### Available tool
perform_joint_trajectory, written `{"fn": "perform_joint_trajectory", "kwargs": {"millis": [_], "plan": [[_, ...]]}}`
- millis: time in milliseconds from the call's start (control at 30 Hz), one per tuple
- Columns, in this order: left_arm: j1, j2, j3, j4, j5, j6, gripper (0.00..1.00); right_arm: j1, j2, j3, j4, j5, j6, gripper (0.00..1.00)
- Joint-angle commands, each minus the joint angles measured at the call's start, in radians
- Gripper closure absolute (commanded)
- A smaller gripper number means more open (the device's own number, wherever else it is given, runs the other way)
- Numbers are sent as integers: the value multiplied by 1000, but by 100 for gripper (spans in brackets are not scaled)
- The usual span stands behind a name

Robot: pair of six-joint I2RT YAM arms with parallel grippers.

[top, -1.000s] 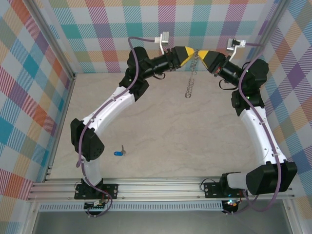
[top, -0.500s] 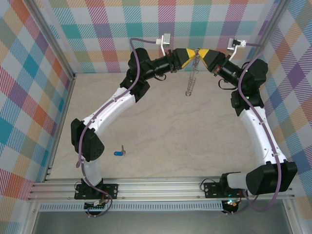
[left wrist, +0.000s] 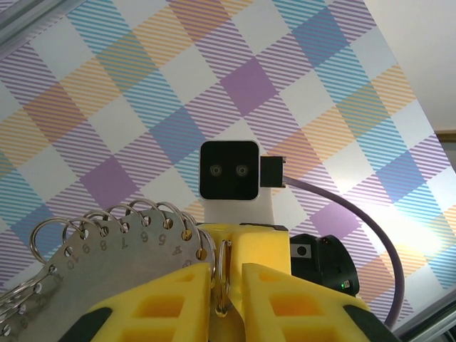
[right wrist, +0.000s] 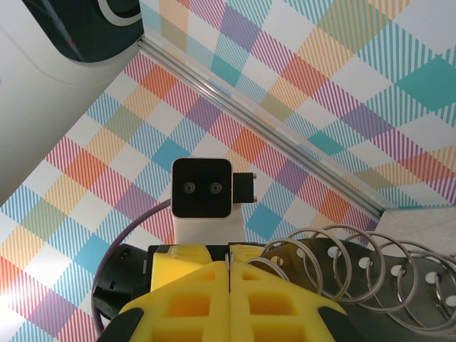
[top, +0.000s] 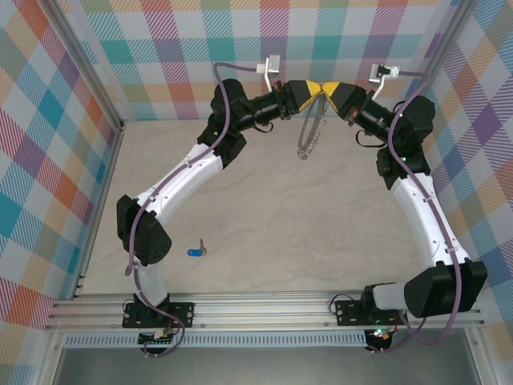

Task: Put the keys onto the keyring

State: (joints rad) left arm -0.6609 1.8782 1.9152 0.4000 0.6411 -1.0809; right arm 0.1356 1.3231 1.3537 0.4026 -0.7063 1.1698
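The keyring (top: 307, 130), a metal plate strung with several wire rings, hangs in the air at the back of the table between the two grippers. My right gripper (top: 328, 87) is shut on one thin ring at its top end; the plate and rings (right wrist: 342, 267) fan out to its right. My left gripper (top: 317, 87) faces it tip to tip. The left jaws stand a narrow gap apart around another ring (left wrist: 225, 274), and the numbered plate (left wrist: 121, 249) lies to their left. The blue-headed key (top: 195, 252) lies on the table near the left arm's base.
Plaid walls (top: 48, 160) close in the table on the left, back and right. An aluminium rail (top: 264, 303) runs along the near edge, where both arm bases are bolted. The key lies far from both grippers.
The left jaws have narrowed around the ring. Both grippers have stayed nearly in place, and the hanging part of the keyring has swung left and bowed.
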Motion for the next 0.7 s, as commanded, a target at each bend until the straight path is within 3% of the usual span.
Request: {"fn": "perform_joint_trajectory", "kwargs": {"millis": [0, 267, 400, 433, 533, 567, 667], "plan": [[-16, -39, -4, 51, 4, 1, 84, 7, -4, 19, 38, 13, -12, 100], [-17, -37, -4, 57, 0, 2, 100, 7, -5, 18, 39, 11, -10, 100], [-17, -40, -4, 57, 0, 14, 100, 7, -7, 20, 30, 6, -11, 100], [-17, -42, -4, 52, 1, 22, 100, 8, -7, 23, 14, 4, -17, 96], [-11, -60, -5, -16, -7, 85, 100, 7, -32, 14, -60, 17, -48, 54], [-7, -71, -7, -49, -13, 119, 100, 7, -47, 5, -97, 21, -66, 44], [14, -101, -25, -122, -35, 193, 100, 6, -103, -33, -198, 20, -119, 32]]}}
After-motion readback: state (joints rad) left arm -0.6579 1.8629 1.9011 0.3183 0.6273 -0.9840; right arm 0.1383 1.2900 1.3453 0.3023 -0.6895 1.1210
